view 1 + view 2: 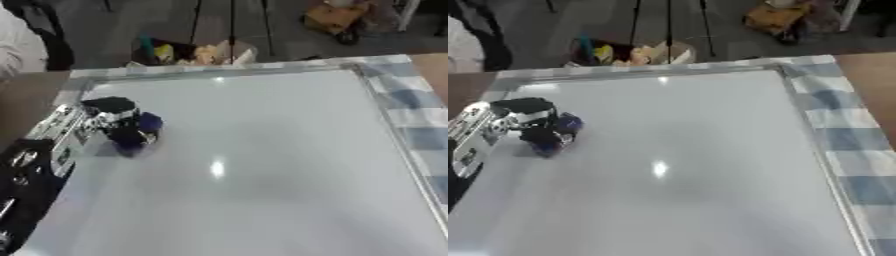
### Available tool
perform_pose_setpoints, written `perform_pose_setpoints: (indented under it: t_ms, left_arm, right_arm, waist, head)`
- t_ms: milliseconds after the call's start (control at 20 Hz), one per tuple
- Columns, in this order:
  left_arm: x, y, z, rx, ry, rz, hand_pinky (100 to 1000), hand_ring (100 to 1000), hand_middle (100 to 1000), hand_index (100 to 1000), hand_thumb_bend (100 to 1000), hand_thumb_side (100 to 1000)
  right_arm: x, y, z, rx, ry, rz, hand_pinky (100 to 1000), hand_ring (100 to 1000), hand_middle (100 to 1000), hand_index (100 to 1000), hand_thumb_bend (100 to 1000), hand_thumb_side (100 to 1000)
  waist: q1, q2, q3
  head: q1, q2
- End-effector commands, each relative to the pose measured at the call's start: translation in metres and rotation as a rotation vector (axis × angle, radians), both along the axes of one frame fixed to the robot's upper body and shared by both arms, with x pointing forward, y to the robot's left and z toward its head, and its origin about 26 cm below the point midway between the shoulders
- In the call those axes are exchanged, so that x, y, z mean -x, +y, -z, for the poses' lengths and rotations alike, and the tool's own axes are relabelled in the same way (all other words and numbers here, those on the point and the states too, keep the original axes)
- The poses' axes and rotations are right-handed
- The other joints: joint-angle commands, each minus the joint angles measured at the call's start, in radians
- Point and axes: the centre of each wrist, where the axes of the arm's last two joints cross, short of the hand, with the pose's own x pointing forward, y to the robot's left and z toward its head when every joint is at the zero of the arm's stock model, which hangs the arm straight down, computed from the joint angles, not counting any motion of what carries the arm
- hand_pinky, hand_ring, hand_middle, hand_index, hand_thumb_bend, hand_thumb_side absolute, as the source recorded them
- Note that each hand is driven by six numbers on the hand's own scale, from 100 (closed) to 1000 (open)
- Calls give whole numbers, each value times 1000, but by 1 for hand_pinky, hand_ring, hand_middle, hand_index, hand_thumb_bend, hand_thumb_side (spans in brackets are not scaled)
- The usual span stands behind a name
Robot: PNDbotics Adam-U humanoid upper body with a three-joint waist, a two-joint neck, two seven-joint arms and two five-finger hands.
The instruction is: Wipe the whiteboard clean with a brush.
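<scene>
We see one whiteboard (262, 165) lying flat and filling most of the view, its surface plain white with a bright glare spot near the middle. A checked blue-and-white cloth (420, 120) shows along its right and far edges, and bare brown tabletop (26, 100) shows past the left edge.

One robot hand is in view: the left hand (109, 120), coming in from the left edge of the board. Its fingers are curled around one small dark blue brush (138, 132), which sits on the board surface near the left edge, toward the far left corner. A faint shadow lies on the board beside the brush.

We cannot find the right hand in either view.

We count no marks on the board that we can make out.

Beyond the far edge, on the floor, stands one container (188, 52) holding yellow and pale items.
</scene>
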Motion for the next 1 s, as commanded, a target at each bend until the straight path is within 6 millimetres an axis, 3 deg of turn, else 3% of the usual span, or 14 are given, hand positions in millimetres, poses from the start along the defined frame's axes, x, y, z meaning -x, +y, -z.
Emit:
perform_pose_setpoints:
  t_ms: [50, 1000]
  left_arm:
    - [-3, 15, 2, -12, -15, -65, 372, 513, 471, 773, 117, 787]
    - [-8, 57, 21, -39, -71, -256, 381, 518, 470, 776, 127, 770]
  right_arm:
    - [4, 0, -9, 11, -29, -10, 792, 817, 729, 784, 100, 869]
    - [4, -1, -9, 8, -32, -5, 793, 817, 729, 784, 100, 867]
  waist:
    - [-7, -18, 2]
    - [-11, -19, 4]
  head:
    - [2, -8]
    - [-2, -15]
